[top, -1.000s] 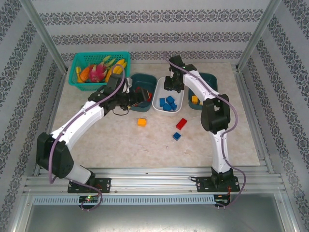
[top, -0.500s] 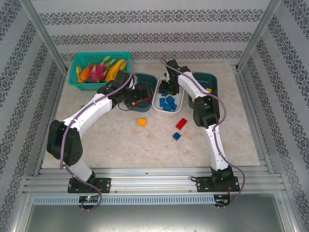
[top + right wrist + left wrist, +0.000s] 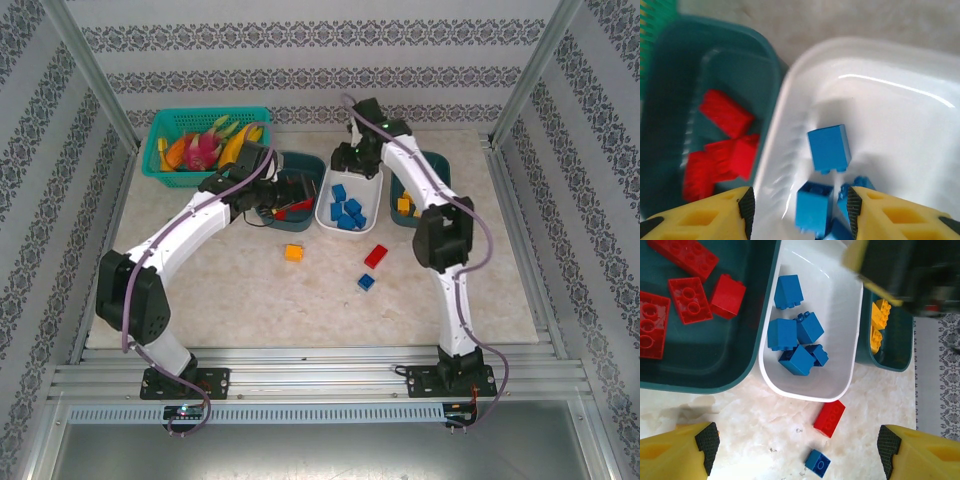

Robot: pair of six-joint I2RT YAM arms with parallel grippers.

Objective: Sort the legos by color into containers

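**Overhead and wrist views: sorting, judged to be at a late stage.** The right gripper hangs over the white tray. Its jaws are partly spread and hold nothing, and blue bricks lie in the tray beneath it. The left gripper hovers just at the near side of the left teal tray, jaws wide and empty. That tray holds the red bricks, and the right teal tray holds the yellow ones. Three pieces lie loose on the table: an orange brick, a red brick and a small blue brick. The last two lie near each other.

**Hazards I am watching.**
- (a) The right wrist view is blurred, so I cannot rule out a pad brushing the topmost blue brick. Lifting away could then drag it over the rim.
- (b) Both arms work close together over adjoining trays. If I send both for the loose pieces at once, the wrists could collide or shove a tray.
- (c) Wide jaws descending on the loose red brick may nudge or pinch its blue neighbour and carry it to the wrong tray.
- (d) A low approach could catch the white tray's lip and spill it.
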